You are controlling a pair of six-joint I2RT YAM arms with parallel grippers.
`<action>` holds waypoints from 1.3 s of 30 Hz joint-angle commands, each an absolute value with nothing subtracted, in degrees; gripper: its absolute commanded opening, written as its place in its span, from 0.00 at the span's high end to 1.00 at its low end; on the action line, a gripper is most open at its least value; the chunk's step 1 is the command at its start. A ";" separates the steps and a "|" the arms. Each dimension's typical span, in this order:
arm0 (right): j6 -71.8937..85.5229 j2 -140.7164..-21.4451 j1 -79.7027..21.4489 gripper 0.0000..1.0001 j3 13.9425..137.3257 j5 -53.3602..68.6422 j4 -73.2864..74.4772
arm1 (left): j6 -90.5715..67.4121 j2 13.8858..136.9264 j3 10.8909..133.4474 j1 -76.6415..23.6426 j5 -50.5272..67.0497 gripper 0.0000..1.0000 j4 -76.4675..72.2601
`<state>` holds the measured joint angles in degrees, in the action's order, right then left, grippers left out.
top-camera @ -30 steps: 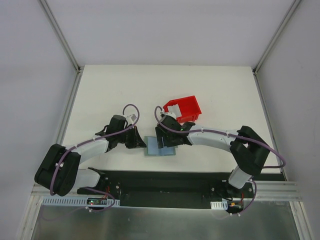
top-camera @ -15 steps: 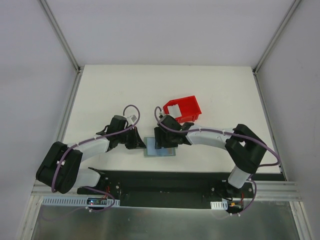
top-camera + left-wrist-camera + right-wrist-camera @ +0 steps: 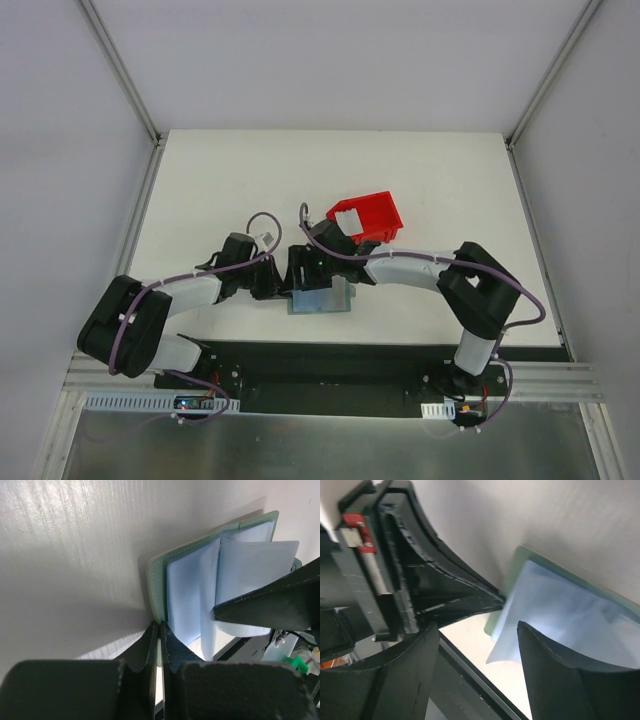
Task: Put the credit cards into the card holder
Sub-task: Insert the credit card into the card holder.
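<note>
open card holder (image 3: 320, 298) laid at the near edge of the bench (image 3: 430, 190), its green cover pinched by the clenched left claw (image 3: 158, 630), seemingly to steady it; right claw (image 3: 476, 627) spread wide over the blue sleeves (image 3: 250, 565). cards unseen.

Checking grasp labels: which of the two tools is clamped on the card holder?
The left tool: it is shut on the green edge of the card holder. The right tool stands open at the pale blue sleeves.

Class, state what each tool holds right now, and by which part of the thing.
The left tool pinches the wallet by the edge of its green cover. The right tool is open and grips nothing.
</note>
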<state>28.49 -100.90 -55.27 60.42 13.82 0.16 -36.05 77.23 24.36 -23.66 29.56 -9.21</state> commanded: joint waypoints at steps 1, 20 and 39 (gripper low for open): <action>29.62 -102.75 -55.46 0.34 62.58 20.66 -4.92 | -36.38 78.75 22.50 -23.99 28.04 1.00 -12.65; 31.02 -88.06 -52.82 0.29 50.27 -1.15 8.62 | -37.18 80.24 21.53 -23.99 27.68 1.00 -14.50; 35.59 -99.31 -52.21 0.30 50.79 9.13 0.27 | -36.91 80.59 21.97 -23.99 28.83 1.00 -14.59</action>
